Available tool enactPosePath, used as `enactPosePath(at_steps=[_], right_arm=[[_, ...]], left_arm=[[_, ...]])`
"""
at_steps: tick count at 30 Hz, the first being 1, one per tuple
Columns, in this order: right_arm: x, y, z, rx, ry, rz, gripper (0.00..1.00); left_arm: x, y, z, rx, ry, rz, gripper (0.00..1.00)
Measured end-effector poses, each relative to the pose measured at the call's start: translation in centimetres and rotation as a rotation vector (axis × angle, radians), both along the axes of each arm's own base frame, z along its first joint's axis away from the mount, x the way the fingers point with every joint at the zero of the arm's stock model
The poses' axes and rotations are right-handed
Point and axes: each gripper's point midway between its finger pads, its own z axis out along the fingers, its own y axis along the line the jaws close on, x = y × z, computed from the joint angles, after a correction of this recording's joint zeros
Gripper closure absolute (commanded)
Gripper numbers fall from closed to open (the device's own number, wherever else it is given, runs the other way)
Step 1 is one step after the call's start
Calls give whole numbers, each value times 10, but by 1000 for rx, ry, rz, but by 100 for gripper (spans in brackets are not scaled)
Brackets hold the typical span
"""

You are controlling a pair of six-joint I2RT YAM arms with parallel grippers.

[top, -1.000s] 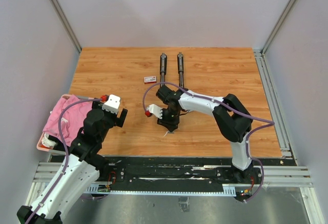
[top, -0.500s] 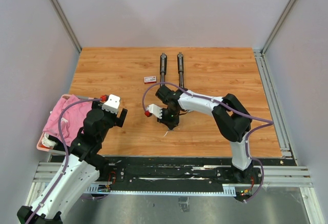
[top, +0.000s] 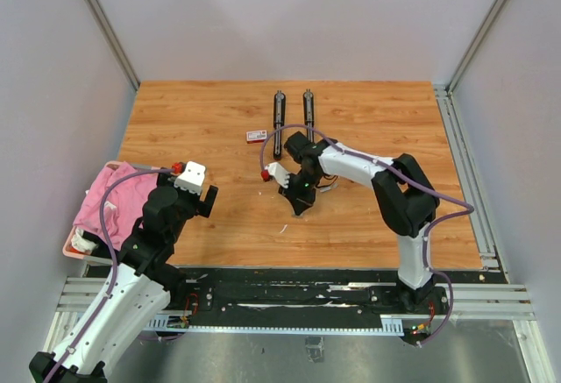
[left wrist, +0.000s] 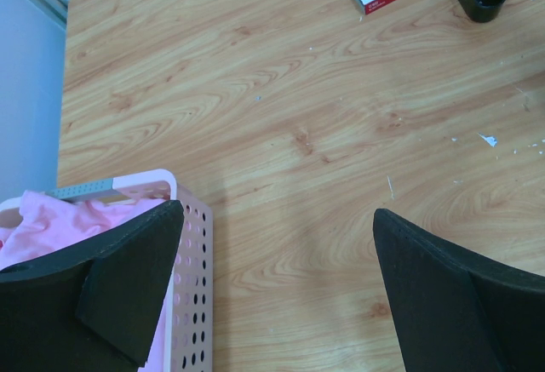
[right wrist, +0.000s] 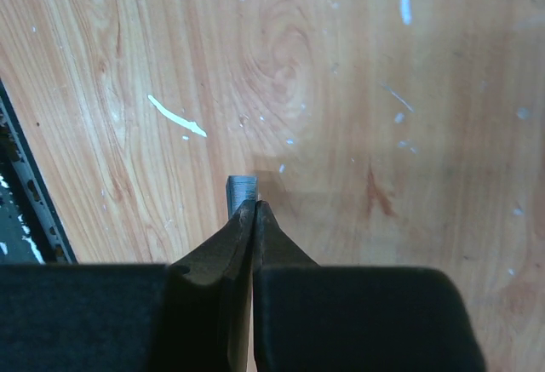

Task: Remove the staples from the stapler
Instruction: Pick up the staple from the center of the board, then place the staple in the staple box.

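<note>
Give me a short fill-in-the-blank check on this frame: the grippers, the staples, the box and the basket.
1. The right gripper is ____ on a short strip of staples.
2. The left gripper is ____ and holds nothing.
3. In the top view, the red-and-white box lies to the ____ of the stapler.
4. The basket holds a ____ cloth.
Missing words: shut; open; left; pink.

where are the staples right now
In the right wrist view, the staples are a short grey strip pinched at the tips of the right gripper, over the table.
</note>
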Motion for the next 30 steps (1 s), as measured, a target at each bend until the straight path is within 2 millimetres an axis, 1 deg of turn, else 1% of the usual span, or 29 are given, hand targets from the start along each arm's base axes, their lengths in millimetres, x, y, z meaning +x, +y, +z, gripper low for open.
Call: enactPosePath(at_steps=[4,8,13,14,19,22,25,28,30], right_arm=[[12,-6,12,42,10,-55,100],[26,-15,29,84,5,-123,99],[56,-39,46,114,-21,-262,99],[65,-47,49,120,-32,-303,99],[100,-82,62,120,-89,-472,99],[118,-106,66,105,-130,-578,99],[133,-133,64,84,-145,-691,99],[141,-158,57,57,-142,-790,99],[144,-170,53,40,-142,-839,99]], left_arm=[[0,0,0,0,0,0,2],[0,0,0,0,0,0,2],[0,0,0,0,0,0,2],[0,0,0,0,0,0,2],[0,0,0,3,-1,-2,2],[0,0,0,4,0,-3,2],[0,0,-1,6,0,-4,2],[0,0,-1,6,0,-4,2],[0,0,-1,6,0,-4,2]])
